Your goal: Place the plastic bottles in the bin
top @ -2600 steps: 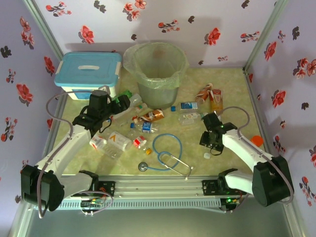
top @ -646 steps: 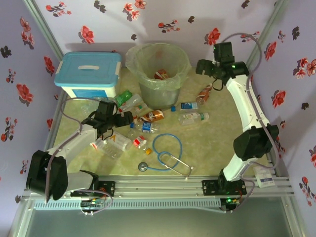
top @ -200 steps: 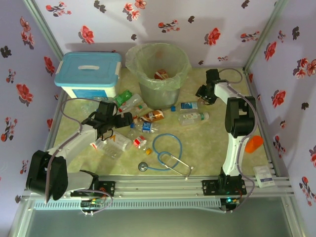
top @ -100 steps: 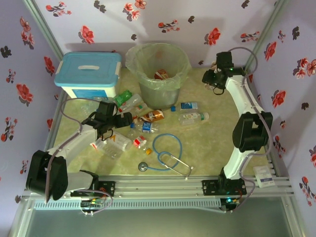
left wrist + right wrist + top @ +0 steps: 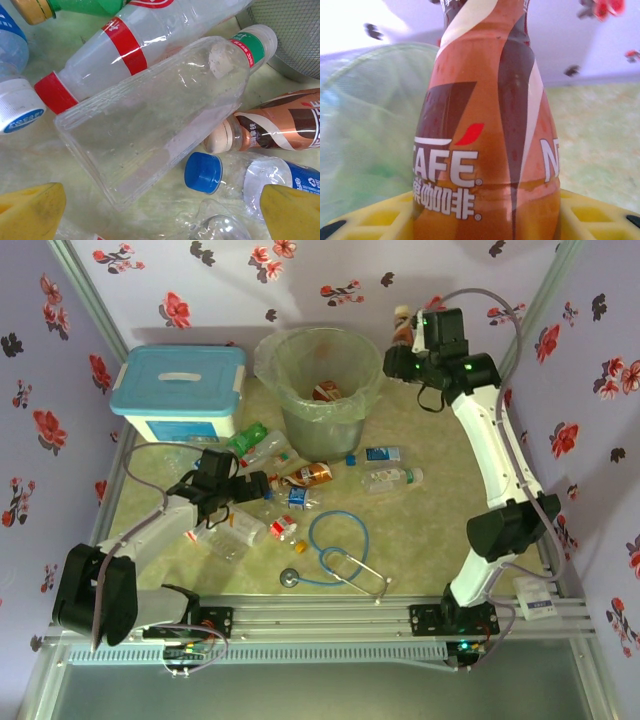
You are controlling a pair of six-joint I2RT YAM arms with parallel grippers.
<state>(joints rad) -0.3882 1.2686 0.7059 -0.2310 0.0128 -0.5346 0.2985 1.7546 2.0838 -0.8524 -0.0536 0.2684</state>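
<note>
Box: a white box with a light-blue lid (image 5: 180, 380) is set at the far left of the table, beside the bin.
Left gripper: the left gripper (image 5: 243, 487) is held low over the table with its yellow fingers (image 5: 31, 212) spread wide and nothing caught between them.
Clear bottle: a clear bottle (image 5: 150, 125) is seen lying on its side just ahead of those fingertips.
Plastic bottles: the plastic bottles are scattered on the table from the left gripper to the middle, among them a green bottle (image 5: 248, 439), a brown-labelled bottle (image 5: 312, 474) and a blue-labelled bottle (image 5: 383, 453).
Bin: the bin (image 5: 300, 415) is placed at the back centre, lined with a clear bag, and one bottle (image 5: 325, 392) is seen inside.
Stethoscope: a stethoscope (image 5: 340, 545) is laid nearer the front edge than the bottles.
Right gripper: the right gripper (image 5: 410, 335) is held high just beside the bin's right rim and is clamped on a brown coffee bottle (image 5: 485, 125).
Brown coffee bottle: it is carried above the table, to the right of the bin's opening.
</note>
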